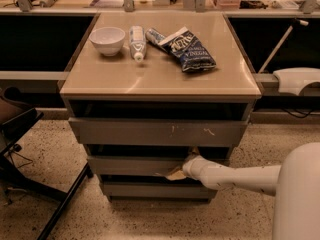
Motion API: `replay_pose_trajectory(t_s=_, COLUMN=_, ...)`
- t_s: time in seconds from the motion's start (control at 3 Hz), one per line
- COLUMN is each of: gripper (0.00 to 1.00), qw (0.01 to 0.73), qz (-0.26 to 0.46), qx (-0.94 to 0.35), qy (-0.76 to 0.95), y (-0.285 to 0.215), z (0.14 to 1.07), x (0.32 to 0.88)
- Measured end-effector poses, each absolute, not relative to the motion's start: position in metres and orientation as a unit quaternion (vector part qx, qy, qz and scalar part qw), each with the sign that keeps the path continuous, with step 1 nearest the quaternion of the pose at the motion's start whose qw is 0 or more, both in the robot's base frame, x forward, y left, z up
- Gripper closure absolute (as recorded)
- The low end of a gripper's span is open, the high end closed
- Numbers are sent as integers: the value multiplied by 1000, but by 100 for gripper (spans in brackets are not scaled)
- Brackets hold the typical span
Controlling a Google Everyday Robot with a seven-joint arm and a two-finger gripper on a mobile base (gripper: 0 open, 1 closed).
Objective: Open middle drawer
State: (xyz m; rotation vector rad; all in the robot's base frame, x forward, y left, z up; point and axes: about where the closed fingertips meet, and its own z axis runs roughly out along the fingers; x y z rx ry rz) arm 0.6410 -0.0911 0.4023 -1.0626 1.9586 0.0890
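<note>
The middle drawer (135,165) is a wide shallow grey front, second of three in the cabinet, with a dark gap above it. My gripper (177,173) reaches in from the lower right on a white arm (235,177) and sits at the drawer's top edge, right of centre, its tan tip against the front. The larger top drawer front (150,131) with pale scratches stands out a little above it. The narrow bottom drawer front (155,190) lies below.
On the tan cabinet top (100,79) are a white bowl (107,39), a white bottle lying down (136,42) and a dark chip bag (187,49). A black chair (20,134) stands at the left. Speckled floor surrounds the cabinet.
</note>
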Motion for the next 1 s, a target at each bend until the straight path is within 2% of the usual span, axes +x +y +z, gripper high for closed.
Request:
replay_pose_trajectory(t_s=0.33, gripper=19, qw=440, qz=36, qx=-428, qy=789, y=-91, z=402, x=641)
replay_pose_trajectory(t_s=1.0, gripper=65, qw=440, qz=36, qx=-428, qy=789, y=-91, z=411, x=641)
